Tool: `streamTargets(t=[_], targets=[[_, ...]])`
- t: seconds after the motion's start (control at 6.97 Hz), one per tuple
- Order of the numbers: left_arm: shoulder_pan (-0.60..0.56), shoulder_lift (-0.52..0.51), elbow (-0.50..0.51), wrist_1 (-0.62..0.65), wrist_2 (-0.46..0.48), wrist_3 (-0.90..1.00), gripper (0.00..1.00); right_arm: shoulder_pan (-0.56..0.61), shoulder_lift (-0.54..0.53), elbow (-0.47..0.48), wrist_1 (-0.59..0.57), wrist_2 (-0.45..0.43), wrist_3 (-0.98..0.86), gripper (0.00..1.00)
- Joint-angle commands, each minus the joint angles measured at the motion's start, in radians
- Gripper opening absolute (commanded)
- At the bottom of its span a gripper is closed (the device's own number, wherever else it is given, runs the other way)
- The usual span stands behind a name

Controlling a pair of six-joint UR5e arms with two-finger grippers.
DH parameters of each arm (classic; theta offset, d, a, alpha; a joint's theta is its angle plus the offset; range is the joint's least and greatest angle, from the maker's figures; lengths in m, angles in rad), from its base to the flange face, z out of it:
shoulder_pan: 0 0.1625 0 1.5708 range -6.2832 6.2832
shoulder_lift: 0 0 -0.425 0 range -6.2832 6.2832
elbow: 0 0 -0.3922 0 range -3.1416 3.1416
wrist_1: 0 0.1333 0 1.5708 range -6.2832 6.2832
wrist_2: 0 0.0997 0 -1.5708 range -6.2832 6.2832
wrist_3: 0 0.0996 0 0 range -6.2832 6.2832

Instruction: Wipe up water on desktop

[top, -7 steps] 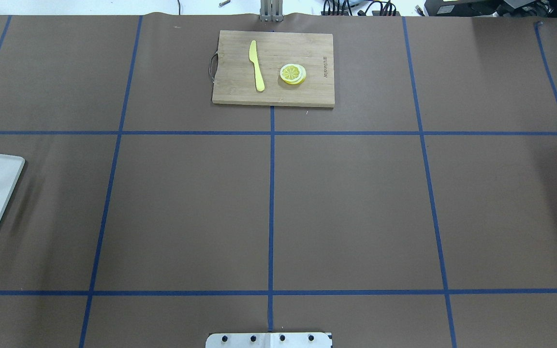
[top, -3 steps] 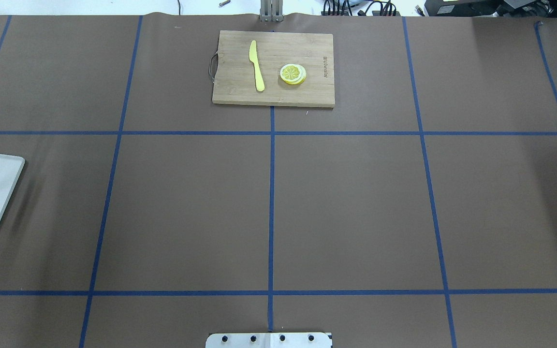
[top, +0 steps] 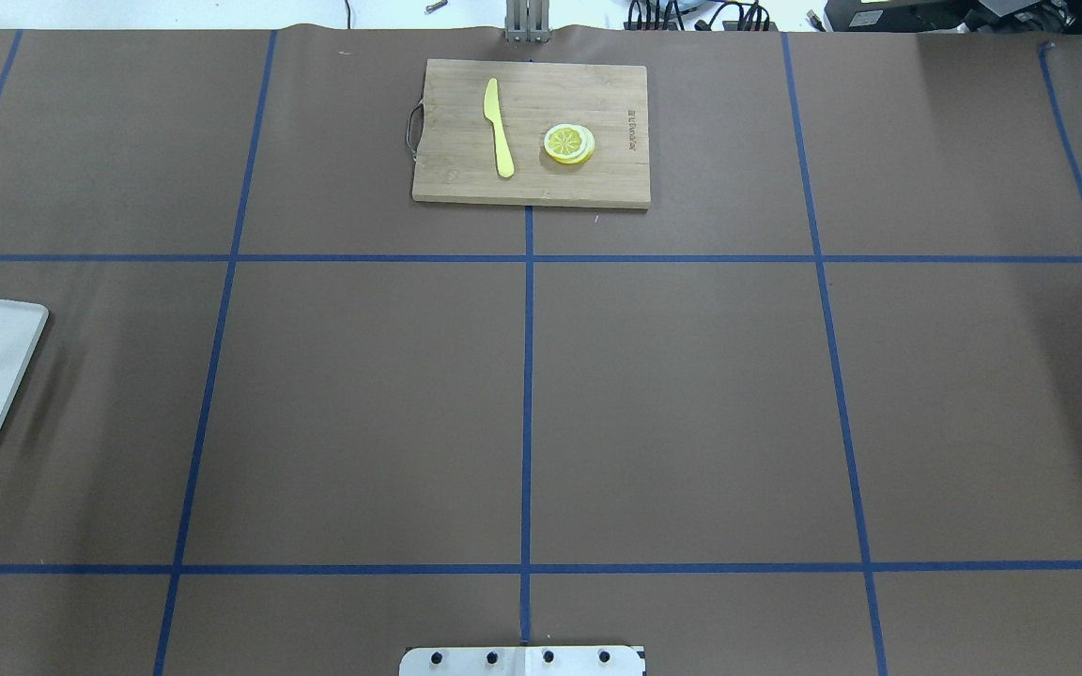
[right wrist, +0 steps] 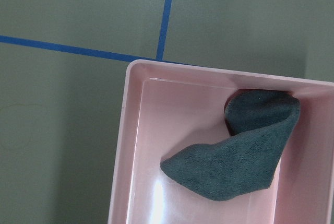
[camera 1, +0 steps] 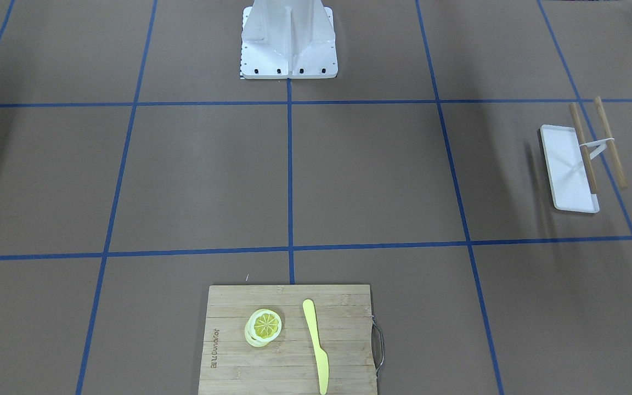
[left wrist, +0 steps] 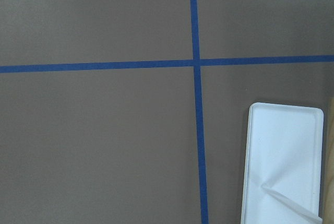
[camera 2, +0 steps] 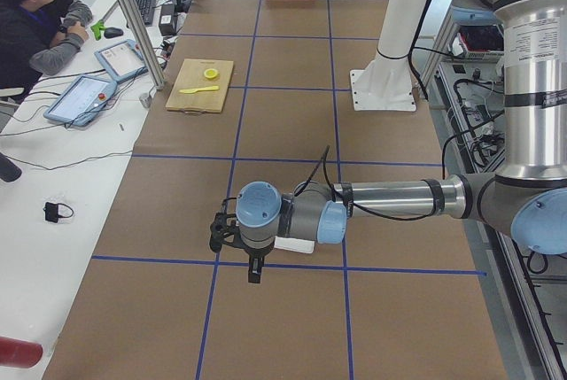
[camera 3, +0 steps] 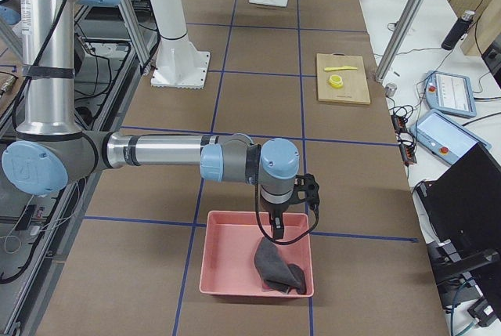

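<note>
Our right gripper (camera 3: 277, 232) over the pink bin (camera 3: 223, 261), our left gripper (camera 2: 254, 274) beside the white tray (camera 1: 565, 164).
We cannot tell how wide either pair of jaws stands, as only the side views show them. The right gripper points down above a dark grey cloth (camera 3: 275, 268) lying crumpled in the bin at the right end of the desktop (top: 691, 404). The left gripper points down near a crossing of blue tape (top: 527, 404) at the left end. The brown desktop stretches under both; at its far middle edge a bamboo cutting board (top: 456, 169) carries a yellow knife (top: 500, 131) and a lemon slice (top: 568, 144).
</note>
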State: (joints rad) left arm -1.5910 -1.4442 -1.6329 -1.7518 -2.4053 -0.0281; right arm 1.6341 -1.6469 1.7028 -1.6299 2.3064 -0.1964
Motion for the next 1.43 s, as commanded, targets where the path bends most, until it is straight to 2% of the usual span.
streamTargets(t=[0.0, 1.29], targets=[[-0.001, 0.002, -0.001, -0.001, 0.000, 0.000, 0.99, 0.001, -0.011, 0.005, 0.012, -0.039, -0.003, 1.00], [-0.001, 0.002, 0.007, 0.000, 0.008, 0.000, 0.99, 0.001, -0.025, 0.012, 0.012, -0.039, 0.005, 1.00]])
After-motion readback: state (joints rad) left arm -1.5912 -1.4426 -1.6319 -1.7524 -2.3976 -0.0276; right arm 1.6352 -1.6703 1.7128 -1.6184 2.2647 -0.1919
